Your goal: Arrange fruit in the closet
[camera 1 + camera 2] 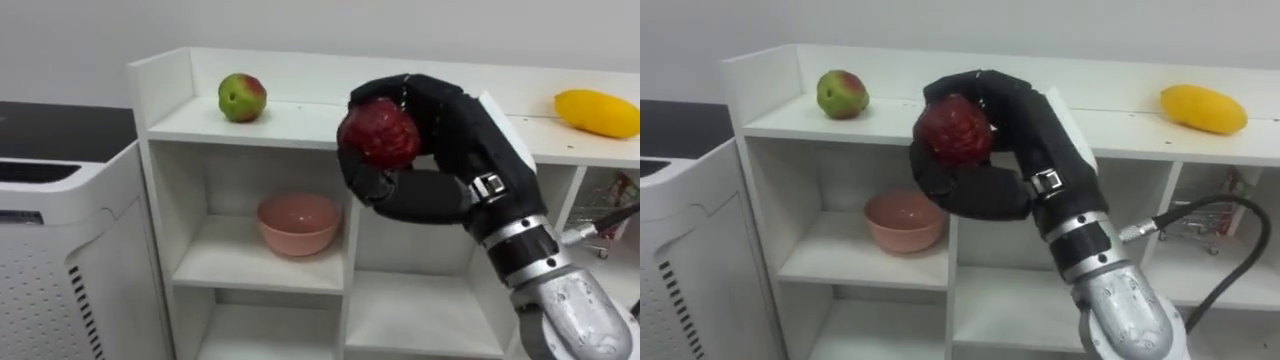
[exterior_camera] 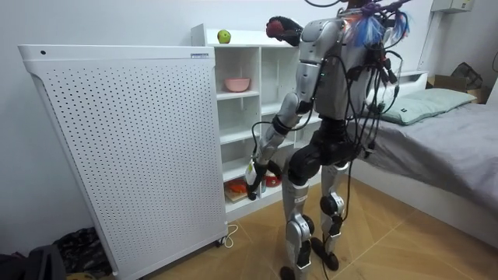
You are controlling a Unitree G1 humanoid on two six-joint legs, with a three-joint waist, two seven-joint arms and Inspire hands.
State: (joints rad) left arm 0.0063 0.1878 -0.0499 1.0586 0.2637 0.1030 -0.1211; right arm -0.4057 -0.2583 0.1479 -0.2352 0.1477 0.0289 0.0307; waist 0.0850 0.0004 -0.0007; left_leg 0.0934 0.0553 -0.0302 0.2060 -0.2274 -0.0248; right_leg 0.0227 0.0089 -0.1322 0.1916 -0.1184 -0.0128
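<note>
Gripping the red fruit (image 1: 380,132) with the right hand (image 1: 432,192), fingers curled round it, level with the top of the closet (image 1: 160,90), between green apple (image 1: 242,97) and yellow mango (image 1: 598,112).

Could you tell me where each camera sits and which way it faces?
Left eye view: on the robot's head, facing the white shelf unit; its right hand shows, curled round a red fruit.
Right eye view: beside it on the head, same aim, same hand.
Room view: standing off in the room, at the robot's left side; robot from the shoulders down, left hand hanging low.
Shared: all see the green apple and pink bowl.
</note>
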